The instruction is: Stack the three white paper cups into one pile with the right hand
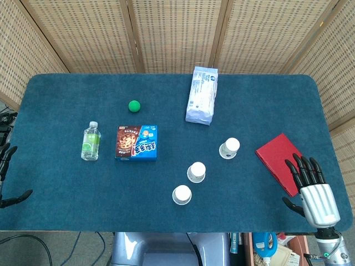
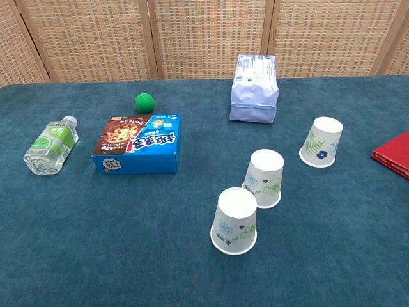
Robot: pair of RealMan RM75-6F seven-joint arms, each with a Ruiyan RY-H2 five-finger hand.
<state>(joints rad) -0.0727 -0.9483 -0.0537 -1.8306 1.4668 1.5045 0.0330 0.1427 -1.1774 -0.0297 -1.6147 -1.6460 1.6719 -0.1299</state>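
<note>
Right hand (image 1: 312,191) open with fingers spread at my desk's (image 1: 55,183) near right edge, above the red book (image 1: 277,157), three white paper cups (image 2: 265,177) upside down, unstacked, mid-desk, left hand (image 1: 6,176) empty, fingers apart, far left.

matt paper cups (image 2: 266,178), seemingly felt-like table cover (image 2: 128,256), glossy box (image 2: 138,143)

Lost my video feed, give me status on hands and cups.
Right hand open over the red booklet, left hand open at table edge. Three paper cups upside down, unstacked. Nothing blocking.
</note>
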